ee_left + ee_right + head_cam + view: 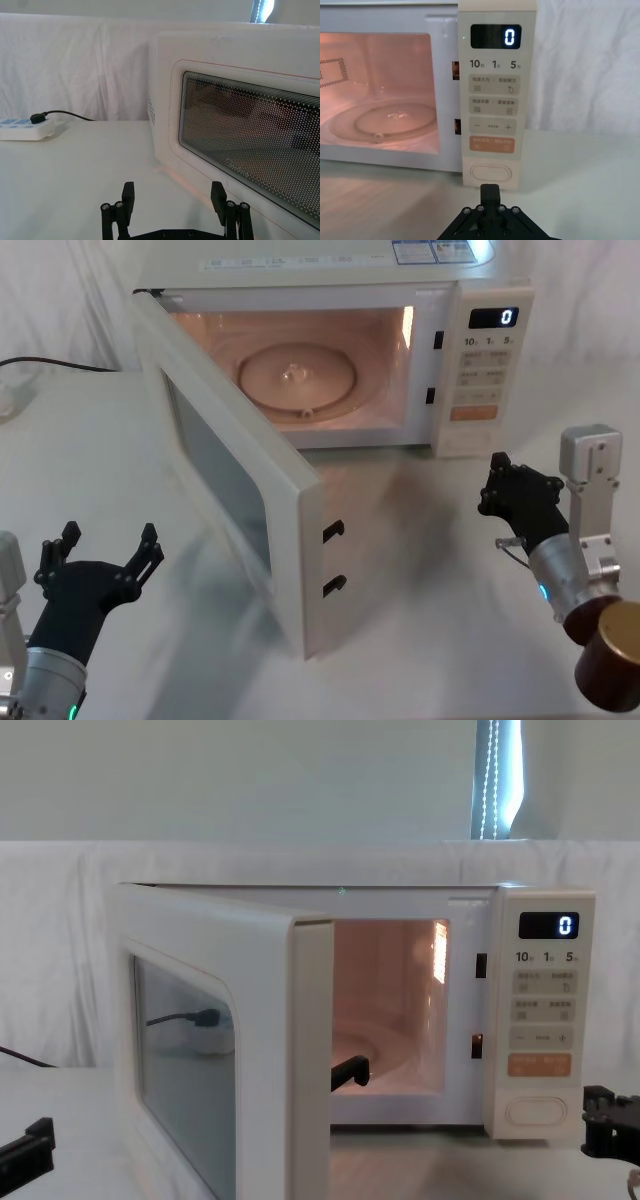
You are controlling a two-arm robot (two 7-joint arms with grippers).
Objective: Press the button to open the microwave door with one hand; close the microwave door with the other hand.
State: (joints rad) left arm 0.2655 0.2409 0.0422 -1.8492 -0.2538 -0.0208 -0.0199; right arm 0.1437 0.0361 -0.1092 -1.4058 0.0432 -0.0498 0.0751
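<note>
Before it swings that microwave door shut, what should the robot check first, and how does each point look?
1. Microwave door already open: ok, it stands wide open.
2. Left claw ready to push: ok, it is open, beside the door's outer face, not touching.
3. Right claw clear of the door's path: ok, it sits shut in front of the button.
4. Nothing sticking out of the oven: ok, just the glass turntable.
5. Door latches intact: cannot tell.

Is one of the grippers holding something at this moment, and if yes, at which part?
Nothing is held. The left gripper is open, apart from the open microwave door. The right gripper is shut on nothing, in front of the button.
</note>
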